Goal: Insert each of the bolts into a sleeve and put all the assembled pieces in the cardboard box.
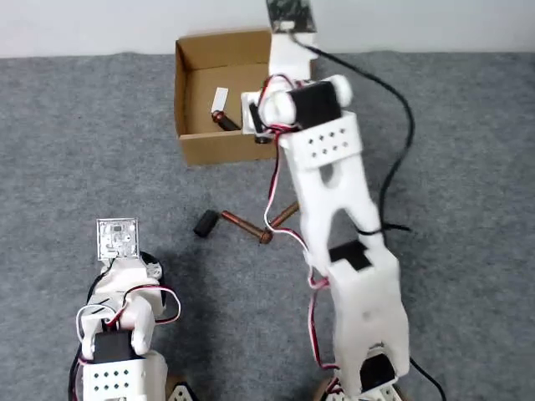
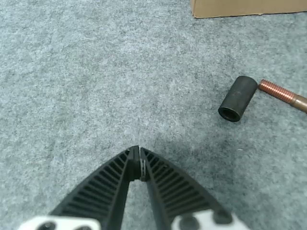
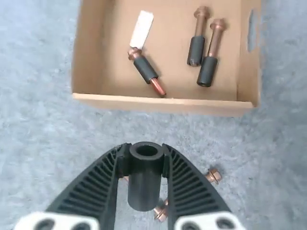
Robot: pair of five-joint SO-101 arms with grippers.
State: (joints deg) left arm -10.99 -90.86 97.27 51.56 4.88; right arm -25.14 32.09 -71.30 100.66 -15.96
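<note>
My right gripper (image 3: 144, 163) is shut on a black sleeve (image 3: 144, 182), held upright above the carpet just in front of the cardboard box (image 3: 158, 103). Inside the box lie three copper bolts in black sleeves, such as an assembled piece (image 3: 145, 71). Two loose copper bolts (image 3: 212, 175) lie on the carpet under the gripper. My left gripper (image 2: 135, 160) is shut and holds nothing; it is over bare carpet. Off to its side lie a second black sleeve (image 2: 237, 98) and a bolt (image 2: 283, 95). From above, that sleeve (image 1: 206, 223) touches the threaded end of a bolt (image 1: 242, 225).
The box (image 1: 194, 92) stands at the far middle of the grey carpet. The right arm (image 1: 334, 192) stretches across the middle toward it. The left arm (image 1: 121, 317) is drawn back at the near left. Cables trail along the right side.
</note>
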